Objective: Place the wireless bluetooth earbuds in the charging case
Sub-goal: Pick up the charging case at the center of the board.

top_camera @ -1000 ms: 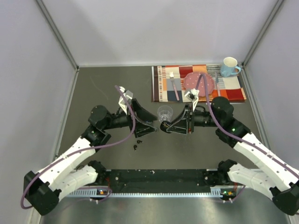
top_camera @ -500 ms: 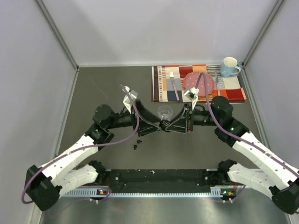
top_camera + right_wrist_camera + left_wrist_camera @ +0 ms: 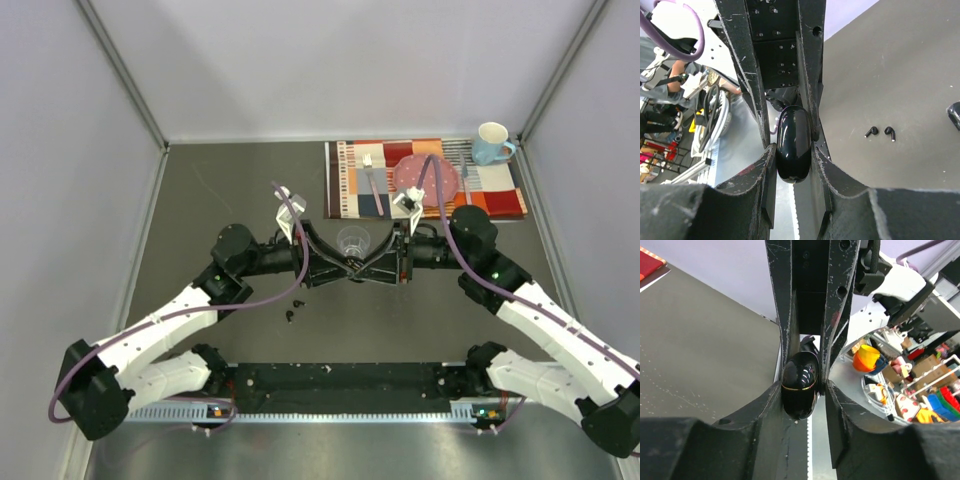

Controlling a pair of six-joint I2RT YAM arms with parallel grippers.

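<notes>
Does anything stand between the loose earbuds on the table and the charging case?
Yes: the charging case, gripped by the right gripper, looks closed, which bars the earbuds.

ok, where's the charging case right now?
The glossy black oval charging case sits between the jaws of the left gripper and right gripper, mid-table in the top view, just nearer than the clear plastic cup.

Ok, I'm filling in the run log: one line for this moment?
left gripper: closing on case | right gripper: on case | case: held by right gripper | earbuds: two loose on table
</notes>
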